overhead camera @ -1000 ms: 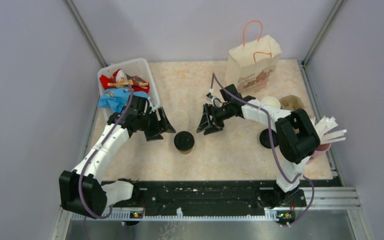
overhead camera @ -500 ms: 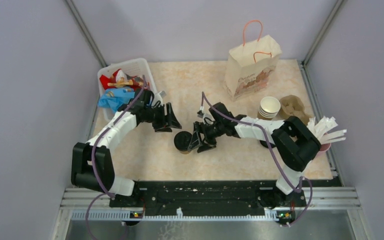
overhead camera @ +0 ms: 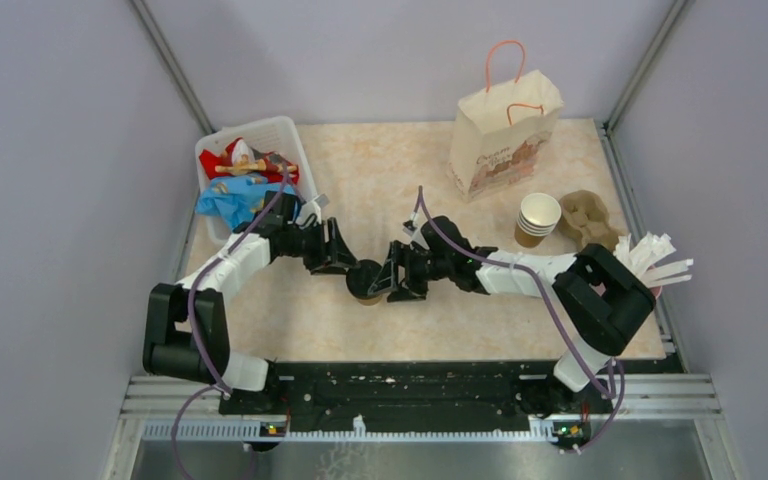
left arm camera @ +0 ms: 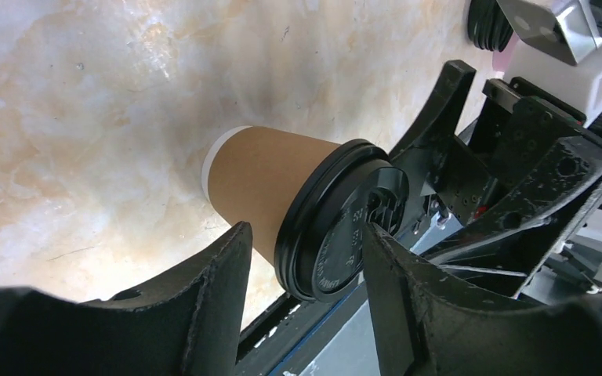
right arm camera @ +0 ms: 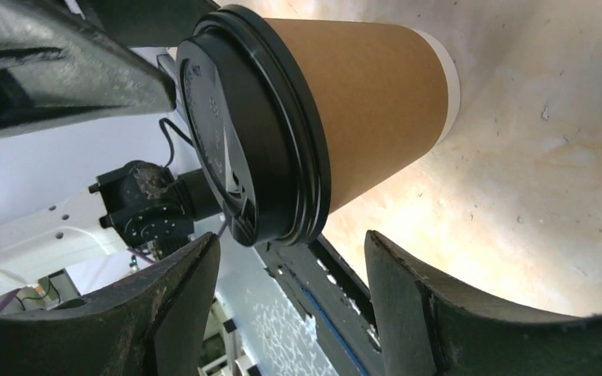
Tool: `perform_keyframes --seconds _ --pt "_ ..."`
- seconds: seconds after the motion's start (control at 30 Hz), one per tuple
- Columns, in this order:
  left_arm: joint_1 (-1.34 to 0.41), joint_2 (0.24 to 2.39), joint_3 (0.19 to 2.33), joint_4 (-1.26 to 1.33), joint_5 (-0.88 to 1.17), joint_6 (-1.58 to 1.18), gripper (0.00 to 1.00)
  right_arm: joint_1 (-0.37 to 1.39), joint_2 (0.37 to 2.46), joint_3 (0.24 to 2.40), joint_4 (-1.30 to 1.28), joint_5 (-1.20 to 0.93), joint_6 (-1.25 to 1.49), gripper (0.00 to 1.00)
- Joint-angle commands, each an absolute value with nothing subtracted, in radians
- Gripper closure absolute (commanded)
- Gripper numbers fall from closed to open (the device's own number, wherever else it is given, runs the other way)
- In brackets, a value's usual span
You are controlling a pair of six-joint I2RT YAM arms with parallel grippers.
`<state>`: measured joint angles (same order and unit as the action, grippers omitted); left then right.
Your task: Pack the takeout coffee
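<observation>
Lidded cup (overhead camera: 367, 281), upright: left gripper (overhead camera: 348, 260) and right gripper (overhead camera: 392, 283), newly arrived, flank it with jaws wide and no grip yet, so pickup looks imminent.

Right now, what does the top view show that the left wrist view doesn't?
Only top: the bag, basket, cup stack and tray. Only left wrist: lettering on the lid and the white base rim of the cup. Both: that cup standing between the left gripper and right gripper, both open.

The left pincer (overhead camera: 347, 262) and the right pincer (overhead camera: 391, 282), apart from it a second ago, now closely flank the lidded cup (overhead camera: 365, 281).
</observation>
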<state>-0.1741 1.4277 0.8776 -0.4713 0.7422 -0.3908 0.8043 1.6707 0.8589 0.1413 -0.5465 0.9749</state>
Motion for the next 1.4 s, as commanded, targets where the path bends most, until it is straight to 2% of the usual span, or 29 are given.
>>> perform_keyframes --seconds 0.0,0.2,0.5,0.73,0.87,1.0,1.2,1.27,1.37 --pt "-0.138 1.41 0.854 -0.389 0.806 -0.378 0.42 0.812 1.603 0.832 0.229 -0.512 1.032 0.32" --pt "-0.124 1.395 0.776 -0.292 0.885 -0.473 0.5 0.814 1.628 0.857 0.219 -0.494 1.044 0.39" --pt "-0.124 1.297 0.638 -0.232 0.918 -0.554 0.54 0.776 1.658 0.894 0.147 -0.524 0.984 0.56" --pt "-0.126 1.261 0.563 -0.201 0.941 -0.603 0.55 0.695 1.719 0.97 0.059 -0.682 0.862 0.56" --pt "-0.127 1.238 0.543 -0.198 0.947 -0.626 0.55 0.672 1.787 1.103 -0.111 -0.746 0.716 0.53" --pt "-0.126 1.215 0.546 -0.213 0.953 -0.633 0.45 0.649 1.812 1.176 -0.24 -0.744 0.624 0.45" --pt "-0.101 1.182 0.588 -0.237 0.969 -0.657 0.27 0.632 1.744 1.124 -0.208 -0.784 0.639 0.35" --pt "-0.089 1.174 0.595 -0.236 0.968 -0.664 0.27 0.632 1.725 1.087 -0.156 -0.818 0.672 0.35" --pt "-0.075 1.194 0.604 -0.245 0.964 -0.644 0.37 0.632 1.714 1.04 -0.102 -0.843 0.697 0.35"
